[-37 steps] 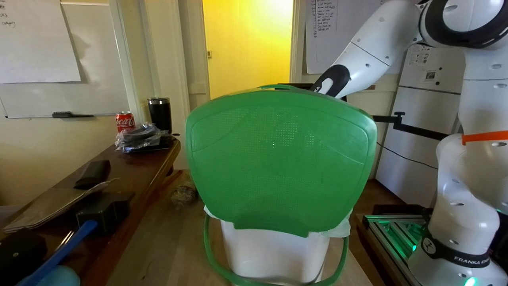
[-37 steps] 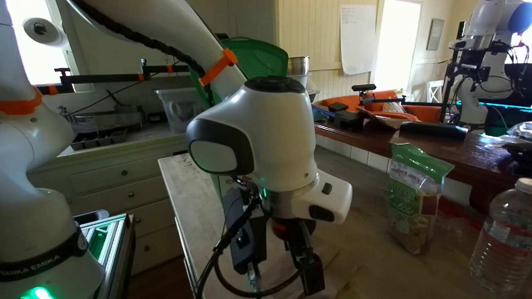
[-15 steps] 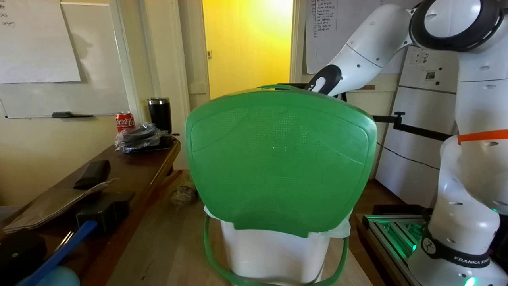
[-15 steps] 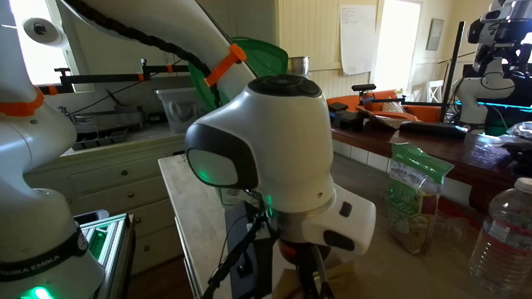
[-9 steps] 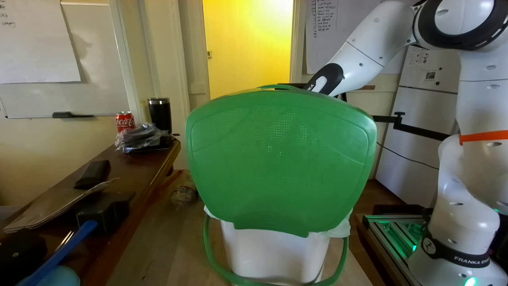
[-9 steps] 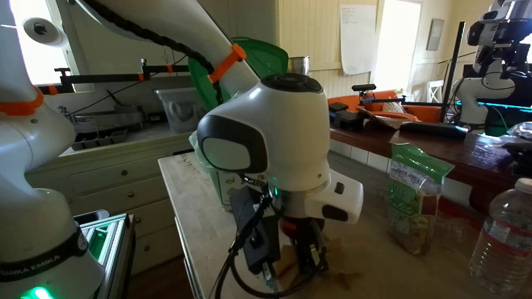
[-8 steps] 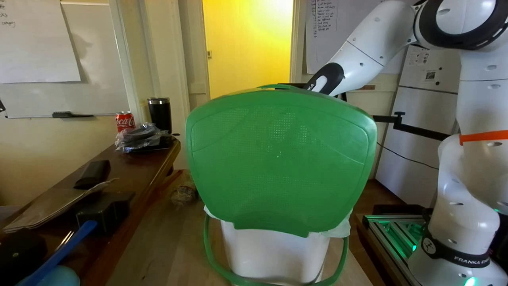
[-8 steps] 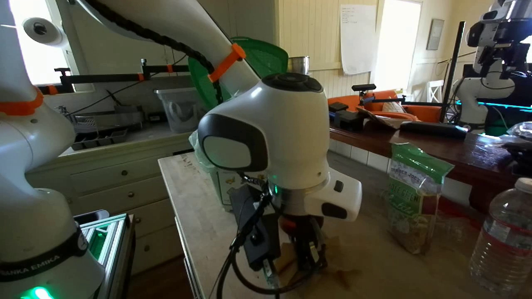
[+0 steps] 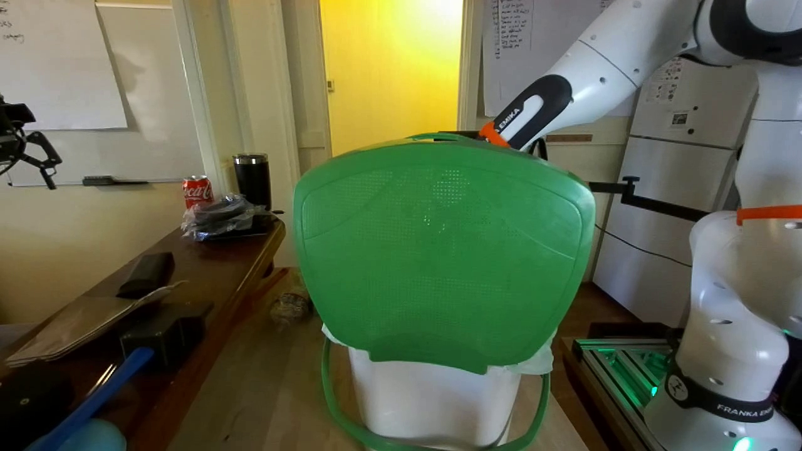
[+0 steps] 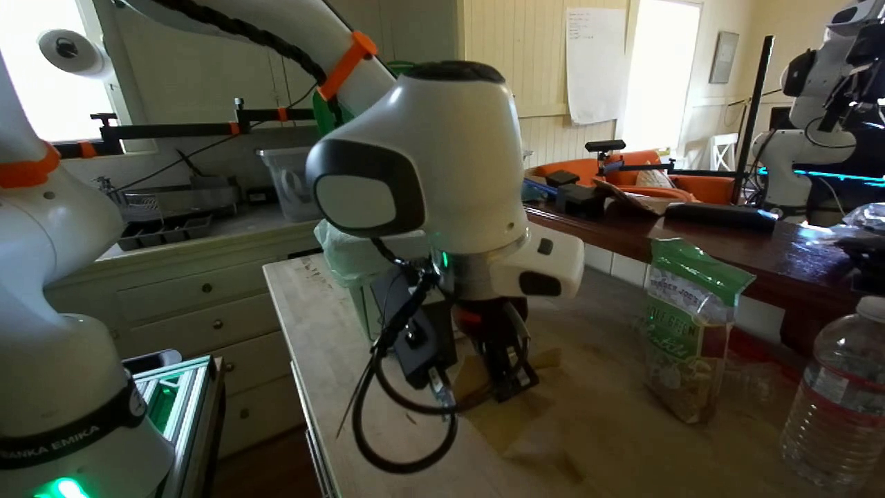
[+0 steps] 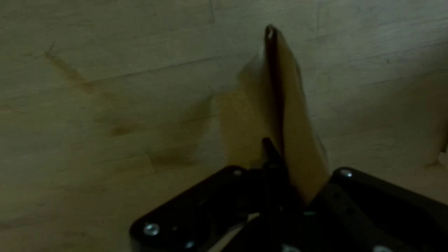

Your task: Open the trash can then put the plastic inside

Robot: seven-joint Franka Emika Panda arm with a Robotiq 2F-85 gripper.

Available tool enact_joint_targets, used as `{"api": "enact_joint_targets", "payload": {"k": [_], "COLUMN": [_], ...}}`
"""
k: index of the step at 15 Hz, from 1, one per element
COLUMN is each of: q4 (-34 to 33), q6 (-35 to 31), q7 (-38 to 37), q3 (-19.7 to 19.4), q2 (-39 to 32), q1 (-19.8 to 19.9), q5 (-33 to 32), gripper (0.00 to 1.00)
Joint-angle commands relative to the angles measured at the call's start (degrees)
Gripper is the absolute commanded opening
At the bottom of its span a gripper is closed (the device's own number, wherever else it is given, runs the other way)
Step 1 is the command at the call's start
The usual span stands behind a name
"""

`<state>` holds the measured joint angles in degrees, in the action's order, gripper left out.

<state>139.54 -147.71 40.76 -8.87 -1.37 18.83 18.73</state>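
Note:
The trash can's green lid (image 9: 445, 250) stands raised above its white body (image 9: 432, 401). A pale green liner (image 10: 346, 252) hangs over the rim in an exterior view, where my arm covers much of the can. My gripper (image 11: 276, 154) is shut on the plastic (image 11: 301, 140), a thin brownish folded sheet that sticks out past the black fingertips. In an exterior view the gripper (image 10: 513, 387) is over the wooden table beside the can, with the sheet (image 10: 505, 425) spreading below it. The raised lid hides my gripper in the view from behind the can.
A green snack bag (image 10: 691, 332) stands on the table, with red clear packaging (image 10: 750, 353) behind it and a water bottle (image 10: 833, 408) close by. A dark wooden counter (image 10: 733, 238) runs along one side. The can's green handle (image 9: 332, 401) hangs low.
My gripper went down to the table and has since risen, bringing the plastic up with it. Over the last half second it kept rising. The lid has not moved.

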Motion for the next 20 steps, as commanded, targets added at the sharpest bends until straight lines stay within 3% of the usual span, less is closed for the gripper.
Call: {"api": "enact_joint_targets", "payload": {"k": [1, 13, 20], "q4": [3.4, 8.3, 10.7], "q6": [1.9, 10.5, 13.4], "q7": [0.7, 2.1, 3.4], "q3": [-2.0, -5.9, -6.1], "q2": [8.1, 30.4, 38.3], "q1": [-2.2, -11.5, -17.2], "q5": [-0.8, -4.3, -4.3], "gripper": [0.00, 0.00, 0.00]}}
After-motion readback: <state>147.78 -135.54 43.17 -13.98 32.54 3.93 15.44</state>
